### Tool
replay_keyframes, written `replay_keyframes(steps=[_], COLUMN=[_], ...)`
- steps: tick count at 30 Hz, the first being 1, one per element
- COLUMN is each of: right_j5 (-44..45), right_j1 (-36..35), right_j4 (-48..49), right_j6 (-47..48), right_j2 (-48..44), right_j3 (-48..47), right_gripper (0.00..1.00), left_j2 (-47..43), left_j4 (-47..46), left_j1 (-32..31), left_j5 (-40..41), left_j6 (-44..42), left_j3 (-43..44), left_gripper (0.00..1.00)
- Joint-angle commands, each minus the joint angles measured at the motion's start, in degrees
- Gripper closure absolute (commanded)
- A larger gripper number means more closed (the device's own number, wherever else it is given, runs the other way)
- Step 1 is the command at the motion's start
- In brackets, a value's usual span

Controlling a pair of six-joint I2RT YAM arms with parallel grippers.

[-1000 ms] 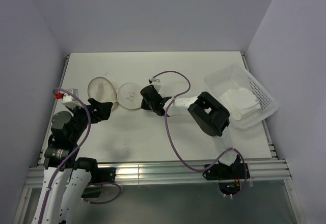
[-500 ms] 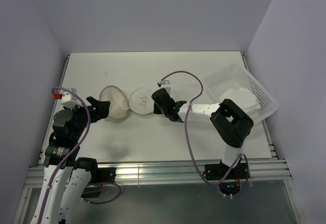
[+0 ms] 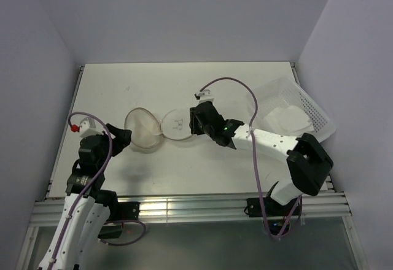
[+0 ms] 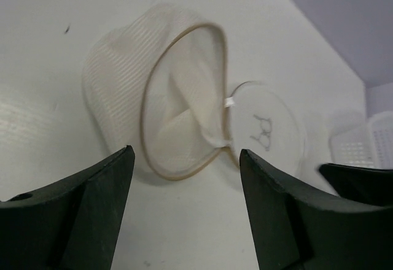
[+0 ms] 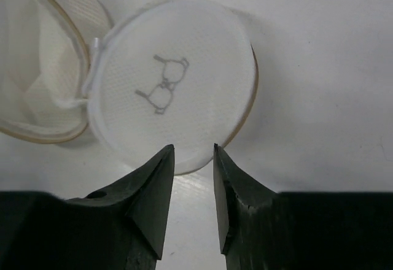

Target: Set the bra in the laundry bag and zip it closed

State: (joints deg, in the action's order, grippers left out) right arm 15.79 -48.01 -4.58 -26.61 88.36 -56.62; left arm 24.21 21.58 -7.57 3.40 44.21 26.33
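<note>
Bra (image 3: 287, 119) lies in tray (image 3: 316, 115) at 3 o'clock. Laundry bag (image 3: 142, 132) sits at 9 o'clock of centre, mouth agape, lid (image 5: 175, 80) flopped toward 3. Left gripper (image 4: 185, 156) is wide and empty. Right gripper (image 5: 191, 150) shows a narrow gap and grips nothing. Suggest left pins the rim while right fetches the bra by 1 edge.

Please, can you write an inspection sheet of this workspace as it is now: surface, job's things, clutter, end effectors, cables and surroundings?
Surface: white table, a few small dark marks.
Job's things: laundry bag lies on its side, unzipped, with its lid open beside it; bra lies in the tray, not in the bag.
Clutter: perforated tray at the far right.
End effectors: left end effector open, facing the bag's mouth; right end effector jaws slightly apart at the lid's edge, apparently not pinching it.
Cables: purple cables loop along both arms.
Surroundings: lavender walls; metal rails along the table's edges, grey floor in front.
</note>
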Motion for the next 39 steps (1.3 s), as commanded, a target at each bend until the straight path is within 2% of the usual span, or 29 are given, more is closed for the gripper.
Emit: replay_keyframes(steps=[1, 3, 4, 6, 7, 11, 13, 15, 18, 20, 23, 24, 26, 27, 30, 32, 33, 35, 36, 37, 39], right_j5=[-1.5, -3.9, -6.5, -8.6, -9.1, -12.3, -14.7, -15.5, -16.2, -16.0, -12.5, -12.7, -13.4, -13.1, -10.3, -8.2, -7.6, -6.8, -6.7, -6.7, -5.9], right_j1=[1.0, 1.9, 2.5, 2.5, 2.5, 1.7, -0.1, -1.8, -3.1, -4.2, -5.3, -5.3, -5.3, -5.3, -5.2, -5.2, -5.2, -5.2, -5.2, -5.3, -5.7], right_j4=[-1.4, -0.7, -0.3, -0.3, 0.5, 3.4, 4.0, 2.9, 1.1, 0.0, -3.6, -4.1, -5.0, -5.2, -6.5, -7.8, -7.7, -7.6, -7.1, -6.7, -4.7], right_j6=[2.2, 2.4, 2.2, 1.9, 1.0, 0.3, 2.2, 3.3, 6.3, 7.5, 9.9, 10.4, 10.9, 10.9, 11.4, 11.8, 11.9, 12.0, 12.0, 12.0, 12.3], right_j2=[-6.3, -8.4, -7.5, -5.1, -2.4, 3.7, 8.4, 11.4, 15.9, 18.4, 21.8, 22.5, 24.7, 25.4, 28.2, 29.7, 29.9, 29.5, 29.0, 27.2, 24.2], right_j3=[2.1, 2.8, 2.8, 2.0, 1.5, -1.4, -5.1, -8.1, -13.2, -14.9, -18.8, -20.1, -21.6, -22.6, -24.8, -25.9, -26.0, -25.9, -25.4, -24.8, -22.6], right_gripper=[0.48, 0.47, 0.44, 0.42, 0.37, 0.36, 0.42, 0.43, 0.48, 0.46, 0.39, 0.39, 0.39, 0.40, 0.44, 0.48, 0.56, 0.76, 0.90, 0.98, 1.00], left_j2=[2.2, 3.6, 5.5, 8.2, 11.5, 18.0, 19.7, 21.0, 24.1, 25.5, 27.0, 27.3, 27.8, 27.8, 27.1, 26.4, 26.1, 25.7, 25.5, 25.3, 24.3], left_j4=[-5.8, -8.4, -9.7, -12.4, -14.7, -22.5, -24.5, -26.7, -26.3, -27.2, -28.2, -28.1, -28.1, -28.1, -28.0, -27.6, -27.5, -27.1, -26.9, -26.2, -25.0], left_j1=[0.2, -0.2, -0.2, -0.2, -0.2, -0.8, -2.2, -2.9, -3.0, -3.0, -3.1, -3.1, -3.1, -3.1, -3.1, -3.1, -3.2, -3.2, -3.3, -3.4, -3.9], left_j5=[4.1, 7.1, 8.6, 8.9, 9.2, 6.4, 6.9, 7.8, 9.2, 9.1, 10.0, 10.2, 10.6, 10.6, 10.1, 10.2, 10.1, 9.8, 9.6, 9.3, 8.0], left_j6=[3.6, 2.8, 2.4, 2.4, 2.2, 0.2, 0.0, -1.1, -1.5, -1.8, -2.2, -2.3, -2.2, -2.2, -2.0, -2.0, -2.1, -2.0, -1.9, -1.7, -1.3], left_j3=[-3.6, -4.7, -5.3, -5.8, -5.8, -6.4, -6.5, -6.5, -5.5, -5.5, -5.1, -5.0, -4.8, -4.8, -4.5, -4.1, -3.9, -3.7, -3.6, -3.1, -2.1], left_gripper=[0.26, 0.25, 0.25, 0.24, 0.24, 0.26, 0.33, 0.41, 0.42, 0.48, 0.59, 0.69, 0.76, 0.84, 1.00, 1.00, 1.00, 1.00, 1.00, 1.00, 1.00])
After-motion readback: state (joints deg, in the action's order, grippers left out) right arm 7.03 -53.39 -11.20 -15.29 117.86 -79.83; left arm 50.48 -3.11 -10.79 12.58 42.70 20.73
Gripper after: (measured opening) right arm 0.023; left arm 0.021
